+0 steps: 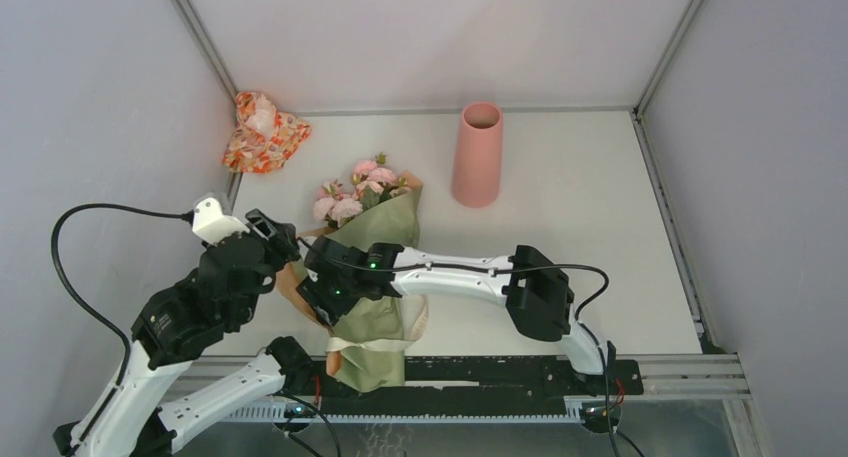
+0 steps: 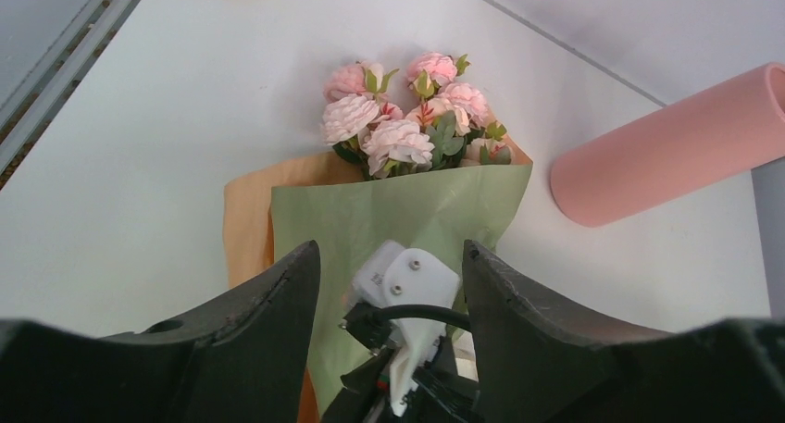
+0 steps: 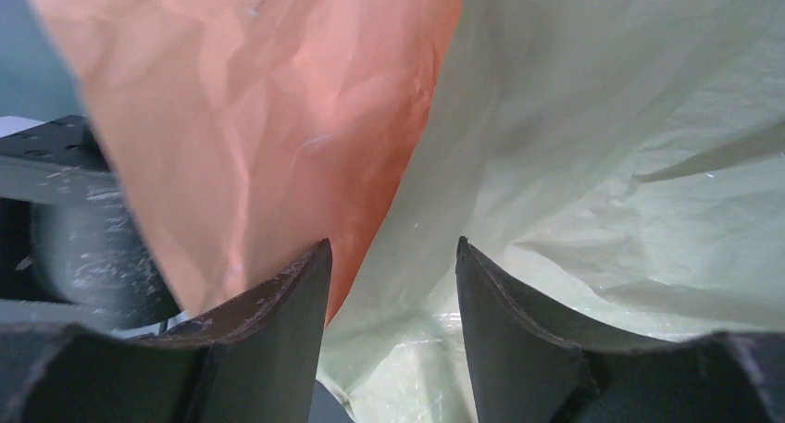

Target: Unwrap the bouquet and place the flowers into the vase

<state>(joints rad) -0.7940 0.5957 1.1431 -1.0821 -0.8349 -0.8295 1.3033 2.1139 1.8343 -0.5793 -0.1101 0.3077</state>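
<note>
Left of centre on the table [image 1: 570, 207], the bouquet [image 1: 385, 225] lies flat, flowers [image 1: 355, 187] toward the upright vase [image 1: 477, 155].

Paper is light and crinkly and should tear easily; the blooms look crushable. Best hold is probably a loose paper edge, then the stems.

Left gripper [image 2: 389, 252] hovers, fingers apart, empty. Right gripper [image 3: 393, 247] has fingers apart at the orange-green overlap, seemingly gripping nothing.

All three views show that seam; only overhead shows the cream ribbon [image 1: 372, 348].
</note>
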